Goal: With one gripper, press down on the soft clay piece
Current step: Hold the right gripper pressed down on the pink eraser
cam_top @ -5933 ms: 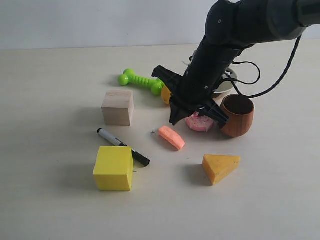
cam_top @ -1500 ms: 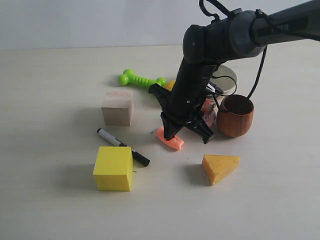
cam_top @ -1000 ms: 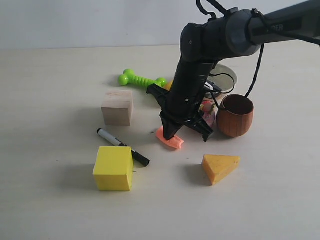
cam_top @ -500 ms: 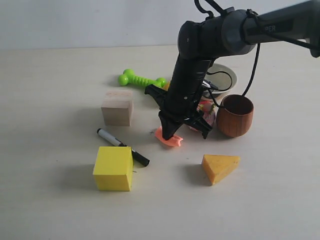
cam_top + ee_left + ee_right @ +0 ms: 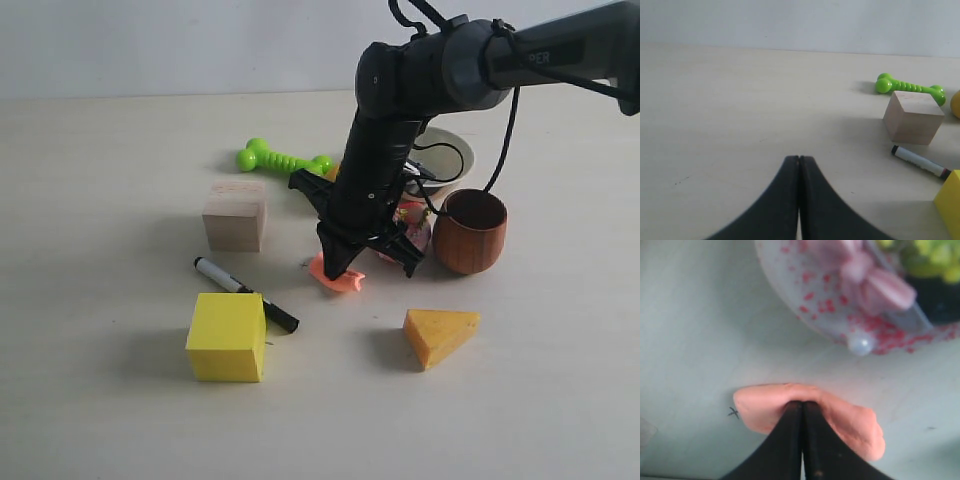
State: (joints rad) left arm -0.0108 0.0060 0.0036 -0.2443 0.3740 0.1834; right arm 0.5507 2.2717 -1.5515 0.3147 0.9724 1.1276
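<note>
The soft clay piece [image 5: 338, 276] [image 5: 850, 417], salmon-orange, lies on the table in front of the pink doughnut toy [image 5: 415, 222]. My right gripper [image 5: 334, 268] [image 5: 802, 404] points straight down with its fingers shut together. Their tips are sunk into the middle of the clay, which bulges up on both sides of them. My left gripper [image 5: 799, 158] is shut with nothing in it. It hovers over bare table far from the clay and does not show in the exterior view.
Around the clay stand a wooden cube [image 5: 235, 214], a black marker [image 5: 246, 294], a yellow cube [image 5: 227, 337], a cheese-like wedge [image 5: 440, 334], a brown wooden cup [image 5: 471, 231], a green bone toy [image 5: 282, 159] and a white bowl [image 5: 452, 152].
My right gripper came down from above the doughnut onto the clay. It then pushed deeper and slid slightly left, squashing and shortening the lump.
</note>
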